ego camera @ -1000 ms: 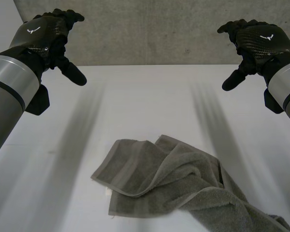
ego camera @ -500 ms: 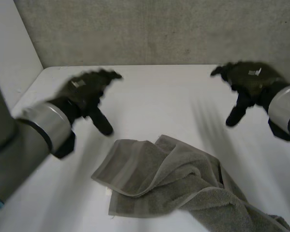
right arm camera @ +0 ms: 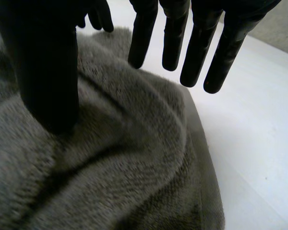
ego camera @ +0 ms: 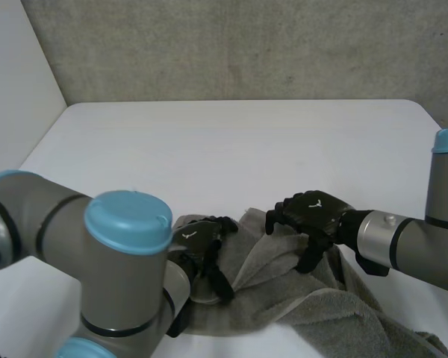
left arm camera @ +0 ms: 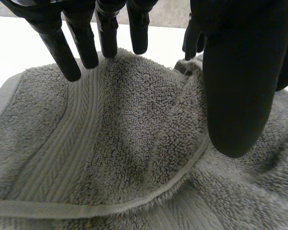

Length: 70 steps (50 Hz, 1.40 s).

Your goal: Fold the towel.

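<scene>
Grey towel [ego camera: 284, 298] lies crumpled on table [ego camera: 231, 142], at 5 o'clock in head view. Left hand [ego camera: 200, 245] is over the towel's 9 o'clock end, fingers straight and spread, thumb apart: released, grasping nothing. Right hand [ego camera: 313, 215] is over the towel's 12 o'clock edge, fingers straight, likewise released.

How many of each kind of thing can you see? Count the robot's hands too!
Grey terry towel: 1
Black robot hands: 2, the left hand and the right hand
White table: 1
Total: 4
</scene>
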Each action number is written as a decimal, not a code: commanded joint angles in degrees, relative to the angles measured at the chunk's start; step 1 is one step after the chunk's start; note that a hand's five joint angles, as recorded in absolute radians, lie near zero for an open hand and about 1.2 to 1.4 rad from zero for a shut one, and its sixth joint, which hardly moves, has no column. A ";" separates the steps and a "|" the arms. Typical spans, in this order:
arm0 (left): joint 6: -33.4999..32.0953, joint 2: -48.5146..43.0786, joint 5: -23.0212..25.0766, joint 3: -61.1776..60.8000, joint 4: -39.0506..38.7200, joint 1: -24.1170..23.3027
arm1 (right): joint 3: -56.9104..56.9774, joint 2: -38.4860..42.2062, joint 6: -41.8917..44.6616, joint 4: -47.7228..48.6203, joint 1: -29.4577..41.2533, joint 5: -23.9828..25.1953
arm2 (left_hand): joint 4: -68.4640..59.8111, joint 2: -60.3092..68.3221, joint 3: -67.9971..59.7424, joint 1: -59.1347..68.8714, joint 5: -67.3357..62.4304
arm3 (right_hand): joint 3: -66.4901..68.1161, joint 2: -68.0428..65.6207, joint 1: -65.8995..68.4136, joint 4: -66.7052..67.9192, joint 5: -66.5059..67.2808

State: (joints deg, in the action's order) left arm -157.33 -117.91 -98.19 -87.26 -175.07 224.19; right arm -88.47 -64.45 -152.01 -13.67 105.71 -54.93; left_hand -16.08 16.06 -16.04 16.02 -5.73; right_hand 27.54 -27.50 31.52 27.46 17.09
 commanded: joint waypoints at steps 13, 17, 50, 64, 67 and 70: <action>0.45 -11.28 -2.19 5.96 -4.58 -1.48 | 4.62 7.06 2.42 8.03 0.64 -1.14 | -38.65 38.66 -38.69 38.71 -39.00 | 47.91 -47.95 43.93 47.98 48.36; 0.18 -12.08 -4.20 8.85 -5.28 -1.48 | 4.88 6.97 2.07 10.15 0.81 -1.84 | -63.84 63.85 -63.88 63.90 -64.19 | 52.46 -52.50 48.48 52.54 52.91; -28.91 8.22 -3.24 23.19 -4.49 4.76 | 10.51 -4.12 -26.58 22.75 3.72 -17.58 | -63.92 63.94 -63.96 63.98 -64.27 | 2.40 -2.44 -1.58 2.47 2.85; -29.79 20.09 -3.24 -4.59 -9.50 6.08 | 8.93 3.54 -26.85 9.98 0.02 -9.84 | -63.92 63.94 -63.96 63.98 -64.27 | -3.99 3.96 -7.98 -3.92 -3.55; -29.79 21.85 -3.33 -5.55 -9.41 6.26 | 9.28 4.77 -26.67 10.15 0.20 -8.26 | -63.92 63.94 -63.96 63.98 -64.27 | -4.16 4.13 -8.15 -4.09 -3.72; -29.79 23.16 -3.50 -6.08 -8.97 6.52 | 10.33 5.48 -26.06 10.41 0.55 -6.33 | -63.92 63.94 -63.96 63.98 -64.27 | -4.33 4.29 -8.31 -4.26 -3.88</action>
State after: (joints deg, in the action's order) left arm -187.02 -97.23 -101.50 -92.35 -184.40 230.41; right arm -79.52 -60.57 -178.73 -3.98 105.70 -64.12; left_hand -69.72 69.21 -68.97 65.20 -57.66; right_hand 21.41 -21.84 23.89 21.34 11.43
